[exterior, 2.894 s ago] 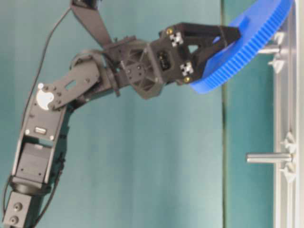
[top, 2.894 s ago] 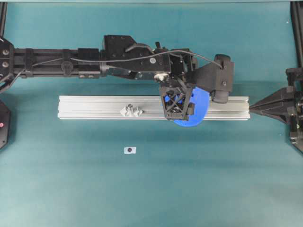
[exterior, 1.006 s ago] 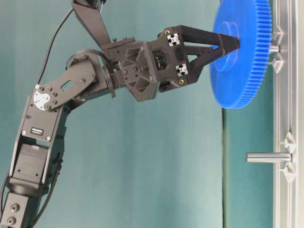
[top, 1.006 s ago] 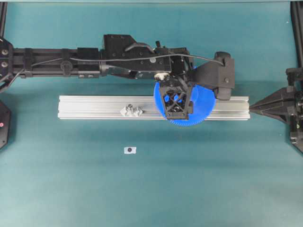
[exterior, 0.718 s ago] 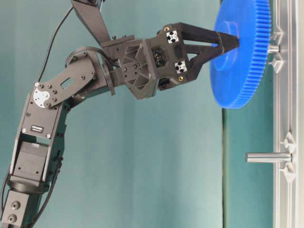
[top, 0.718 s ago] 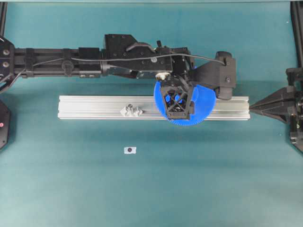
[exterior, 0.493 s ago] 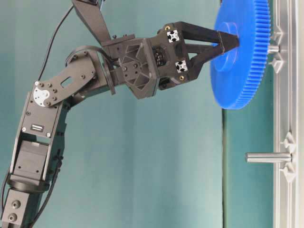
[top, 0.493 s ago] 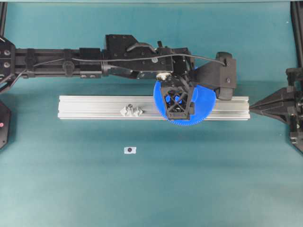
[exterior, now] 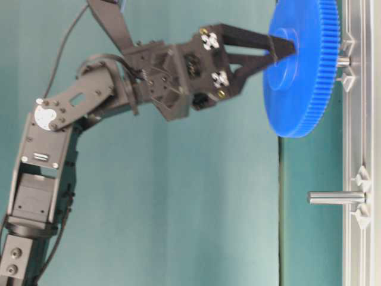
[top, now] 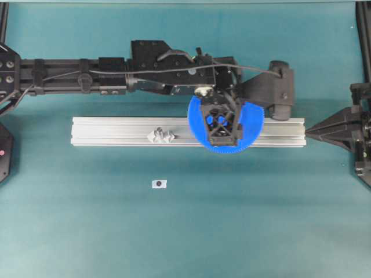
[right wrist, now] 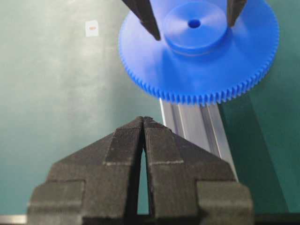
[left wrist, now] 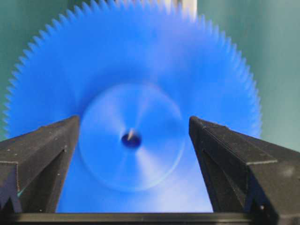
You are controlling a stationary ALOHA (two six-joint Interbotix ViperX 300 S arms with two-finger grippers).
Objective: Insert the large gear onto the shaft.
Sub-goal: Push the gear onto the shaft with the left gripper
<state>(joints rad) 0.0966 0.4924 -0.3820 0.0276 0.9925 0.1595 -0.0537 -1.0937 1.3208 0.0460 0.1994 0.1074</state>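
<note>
**Mia:** Where is the big bright blue plastic gear with tiny teeth (top: 246, 130)?

**Ben:** It sits flat over the long silver metal rail (top: 116, 131), near the rail's right end. It sticks out past both long sides of the rail. The rail lies across the middle of the green tabletop (top: 185, 231).

**Mia:** Is it on the thin silver pin (exterior: 343, 61)?

**Ben:** Yes. From the side you see the pin between the gear and the rail. The left wrist camera shows the pin's tip shining in the gear's small middle hole.

**Mia:** What about the left gripper (left wrist: 133, 133)?

**Ben:** Its jaws are spread wide. They stand on each side of the round raised middle and do not touch it.

**Mia:** And the right gripper (right wrist: 143, 123)?

**Ben:** Its jaws are pressed together, with nothing in them. It waits at the right edge of the tabletop, pointing at the rail's end.

**Mia:** Anything else?

**Ben:** A second silver pin (exterior: 336, 198) stands bare on the rail. From above you mostly see its clear holder. A small white sticker (top: 159, 183) lies in front of the rail.
</note>
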